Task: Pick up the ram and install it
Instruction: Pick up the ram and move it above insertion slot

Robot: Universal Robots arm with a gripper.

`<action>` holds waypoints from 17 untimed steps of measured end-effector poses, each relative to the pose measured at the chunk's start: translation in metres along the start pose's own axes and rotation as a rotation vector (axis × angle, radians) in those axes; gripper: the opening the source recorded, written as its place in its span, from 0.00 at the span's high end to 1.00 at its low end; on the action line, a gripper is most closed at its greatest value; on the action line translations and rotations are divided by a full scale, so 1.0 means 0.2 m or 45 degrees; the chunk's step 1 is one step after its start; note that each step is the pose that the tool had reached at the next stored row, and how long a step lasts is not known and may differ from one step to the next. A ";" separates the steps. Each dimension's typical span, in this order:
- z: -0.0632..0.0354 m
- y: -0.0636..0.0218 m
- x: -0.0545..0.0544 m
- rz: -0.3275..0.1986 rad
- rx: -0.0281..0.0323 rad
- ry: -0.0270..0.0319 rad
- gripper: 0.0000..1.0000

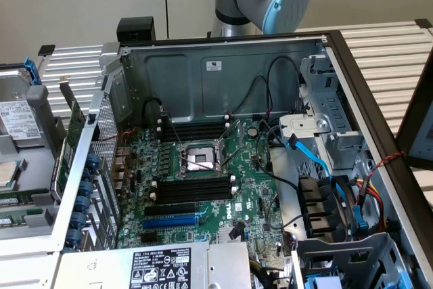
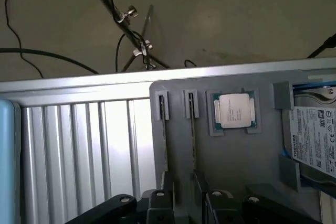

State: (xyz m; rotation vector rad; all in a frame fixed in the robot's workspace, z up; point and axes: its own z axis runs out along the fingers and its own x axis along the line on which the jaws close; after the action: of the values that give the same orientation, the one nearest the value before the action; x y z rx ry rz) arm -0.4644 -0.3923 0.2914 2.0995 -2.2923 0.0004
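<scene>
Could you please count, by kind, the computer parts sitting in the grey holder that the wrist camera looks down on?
ram sticks, standing on edge: 2
processor chip: 1
hard drive: 1
Total: 4

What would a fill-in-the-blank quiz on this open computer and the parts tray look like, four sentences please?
1. On the motherboard, the long black memory slots are all ____.
2. The gray tray holds the ram on edge in ____ narrow holders.
3. The processor chip lies between those holders and the ____.
4. The data cable by the drive bays is ____.
Missing words: empty; two; hard drive; blue.
</scene>
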 end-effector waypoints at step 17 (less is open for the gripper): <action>0.149 -0.013 0.08 0.001 0.0003 -0.0002 0.61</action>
State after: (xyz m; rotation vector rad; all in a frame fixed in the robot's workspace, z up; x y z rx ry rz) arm -0.4639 -0.4096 0.2620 2.0988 -2.2933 0.0005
